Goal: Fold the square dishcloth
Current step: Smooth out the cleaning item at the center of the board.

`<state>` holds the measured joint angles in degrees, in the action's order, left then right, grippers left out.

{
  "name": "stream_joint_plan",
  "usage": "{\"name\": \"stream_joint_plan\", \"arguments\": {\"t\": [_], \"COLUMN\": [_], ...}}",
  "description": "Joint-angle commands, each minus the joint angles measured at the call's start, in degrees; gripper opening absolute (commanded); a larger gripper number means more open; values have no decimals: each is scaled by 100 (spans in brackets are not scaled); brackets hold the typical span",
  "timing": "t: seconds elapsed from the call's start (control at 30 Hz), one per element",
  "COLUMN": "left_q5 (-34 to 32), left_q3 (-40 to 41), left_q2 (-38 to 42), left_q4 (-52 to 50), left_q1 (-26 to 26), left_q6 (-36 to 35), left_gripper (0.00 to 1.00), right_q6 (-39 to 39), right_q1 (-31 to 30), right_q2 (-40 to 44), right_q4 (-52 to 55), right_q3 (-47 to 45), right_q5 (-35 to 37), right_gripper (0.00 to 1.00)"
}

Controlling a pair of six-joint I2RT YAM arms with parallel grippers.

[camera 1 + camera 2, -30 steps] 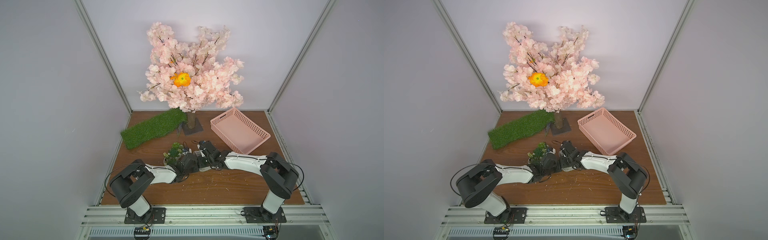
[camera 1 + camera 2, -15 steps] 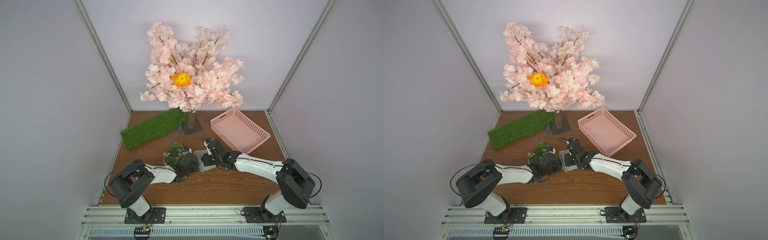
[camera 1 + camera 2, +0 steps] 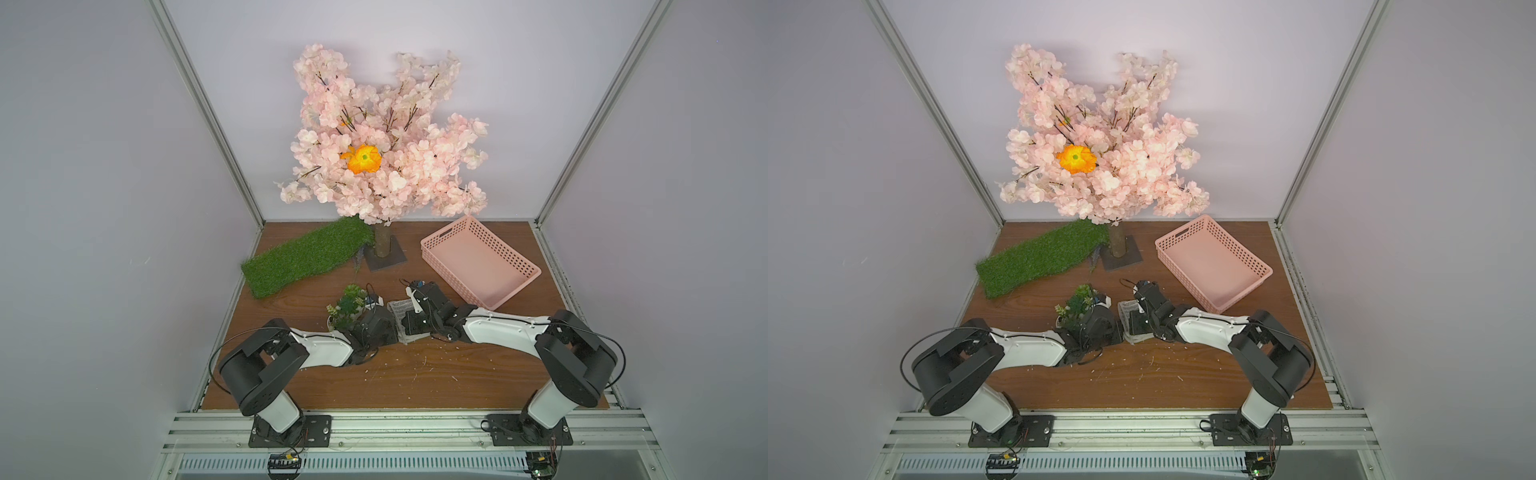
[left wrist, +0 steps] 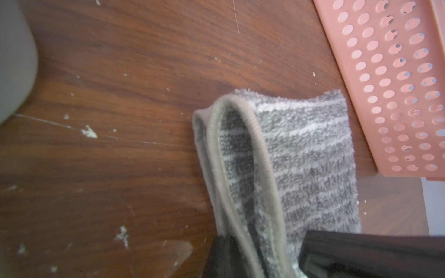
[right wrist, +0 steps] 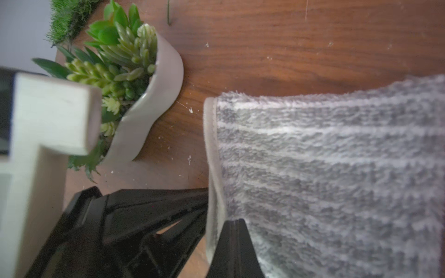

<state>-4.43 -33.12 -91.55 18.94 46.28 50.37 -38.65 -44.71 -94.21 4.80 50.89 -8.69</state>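
Note:
The square dishcloth [image 3: 397, 308] [image 3: 1126, 309], grey with thin whitish stripes, lies doubled over at the middle of the wooden table, mostly hidden under both gripper heads. In the left wrist view the dishcloth [image 4: 301, 154] shows a looped hem running into my left gripper [image 4: 222, 243], which is shut on that hem. In the right wrist view my right gripper [image 5: 234, 231] is shut on the dishcloth [image 5: 325, 168] just inside its hem. From above, the left gripper [image 3: 392, 330] and right gripper [image 3: 405, 328] meet almost head to head over the cloth.
A potted succulent [image 3: 347, 307] [image 5: 154, 108] stands right behind the left gripper. The pink basket [image 3: 478, 266] [image 4: 390, 84] sits at the back right. A green grass mat [image 3: 303, 257] and the blossom tree's base [image 3: 384, 259] are at the back. Crumbs litter the table.
My right gripper has closed on the dishcloth's edge, and its arm has shifted slightly. The left gripper has stayed shut in place.

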Motion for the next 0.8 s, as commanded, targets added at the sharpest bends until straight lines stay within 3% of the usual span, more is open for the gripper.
{"name": "stream_joint_plan", "arguments": {"t": [0.0, 0.5, 0.77], "left_q5": [40, 31, 8], "left_q3": [32, 34, 31], "left_q2": [15, -10, 22], "left_q4": [40, 31, 13], "left_q1": [29, 28, 23], "left_q6": [15, 33, 31], "left_gripper": [6, 5, 5], "right_q6": [-64, -172, -86], "right_q1": [-14, -12, -7], "right_q2": [-103, -93, 221], "right_q4": [-312, -683, -367], "right_q3": [-39, -242, -227], "right_q5": [-200, -537, 46], "right_gripper": [5, 5, 5]}}
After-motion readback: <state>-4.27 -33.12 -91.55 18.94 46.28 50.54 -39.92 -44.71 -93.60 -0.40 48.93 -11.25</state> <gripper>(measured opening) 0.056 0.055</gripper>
